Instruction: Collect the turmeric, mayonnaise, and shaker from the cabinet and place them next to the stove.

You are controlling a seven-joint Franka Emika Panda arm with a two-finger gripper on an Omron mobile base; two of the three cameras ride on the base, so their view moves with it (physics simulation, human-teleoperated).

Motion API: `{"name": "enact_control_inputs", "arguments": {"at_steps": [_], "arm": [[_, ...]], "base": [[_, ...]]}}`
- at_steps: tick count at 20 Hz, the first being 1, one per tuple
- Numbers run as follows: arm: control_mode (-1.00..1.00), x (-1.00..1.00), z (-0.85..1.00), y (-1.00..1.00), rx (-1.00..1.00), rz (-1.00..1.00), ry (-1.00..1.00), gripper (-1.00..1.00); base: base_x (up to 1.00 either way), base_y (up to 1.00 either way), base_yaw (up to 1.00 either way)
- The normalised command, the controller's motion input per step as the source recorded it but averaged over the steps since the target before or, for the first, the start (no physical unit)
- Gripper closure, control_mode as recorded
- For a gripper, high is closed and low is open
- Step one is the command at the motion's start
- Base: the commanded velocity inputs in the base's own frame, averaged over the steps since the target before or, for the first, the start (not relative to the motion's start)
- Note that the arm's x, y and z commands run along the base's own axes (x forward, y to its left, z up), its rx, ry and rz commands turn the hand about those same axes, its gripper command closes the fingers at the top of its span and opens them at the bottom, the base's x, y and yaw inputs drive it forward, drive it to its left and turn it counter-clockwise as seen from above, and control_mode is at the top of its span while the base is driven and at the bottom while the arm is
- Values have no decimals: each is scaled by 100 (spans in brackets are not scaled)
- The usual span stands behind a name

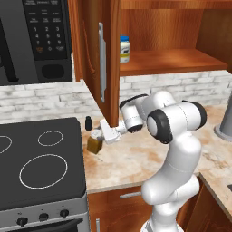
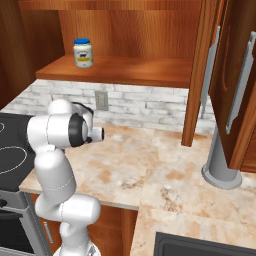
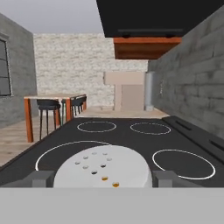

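Our claw (image 1: 100,134) hangs low over the counter (image 1: 136,158), just beside the right edge of the stove (image 1: 41,167), and its two fingers stand on either side of the turmeric (image 1: 94,143); in the hand view we see the pale perforated lid of this jar (image 3: 103,171) between the two dark finger tips, with a small gap on each side, so we read the claw as open around the jar and not pressing it; whether the pads touch the glass we cannot tell. The turmeric stands upright on the counter, near the stove; the shaker (image 1: 89,121) stands just behind it, closer to the brick wall (image 1: 41,102), also on the counter and also beside the stove. The mayonnaise (image 1: 124,49) is on the shelf of the cabinet (image 1: 172,61), near the left end of this shelf, upright, well apart from the other two things; in the right base view we see the same jar (image 2: 83,53) alone on the shelf. The cabinet door (image 1: 97,54) with the long silver handle stands open, above the claw. A black microwave (image 1: 34,41) hangs above the stove; in the hand view the white burner rings of the cooktop (image 3: 131,135) spread out behind the lid.
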Motion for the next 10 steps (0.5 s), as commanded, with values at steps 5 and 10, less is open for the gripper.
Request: {"name": "enact_control_inputs", "arguments": {"at_steps": [5, 10], "arm": [[-100, -1, -11, 0, -4, -5, 0, -100], [-100, 0, -2, 0, -1, -4, 0, -100]], "base": [[0, 0, 0], [0, 0, 0]]}}
